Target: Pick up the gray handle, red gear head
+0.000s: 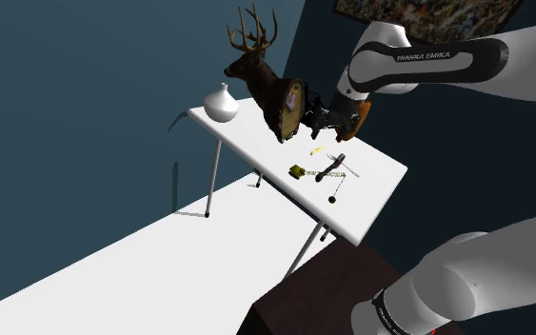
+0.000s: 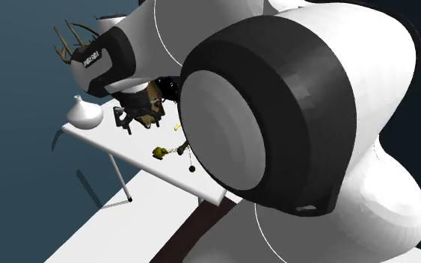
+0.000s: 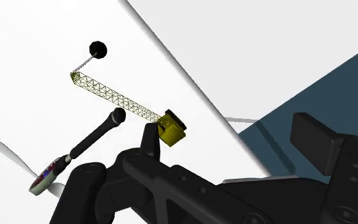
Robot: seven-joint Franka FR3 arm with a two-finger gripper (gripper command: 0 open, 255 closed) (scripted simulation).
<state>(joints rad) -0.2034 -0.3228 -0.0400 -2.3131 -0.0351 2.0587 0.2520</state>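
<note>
The gripper (image 3: pixel 228 130) hangs over the tabletop (image 1: pixel 256 143), fingers spread wide (clasping nothing). The dark-handled ratchet (image 3: pixel 85 145), red on its head, lies flat toward the tabletop's stand-side end, just beside a yellow toy crane (image 3: pixel 171 129).

Bright, even light whitens the table (image 1: pixel 363 207) and floor (image 1: pixel 113 276). The table's thin shadows fall on the dim blue wall (image 1: pixel 66 114).
</note>
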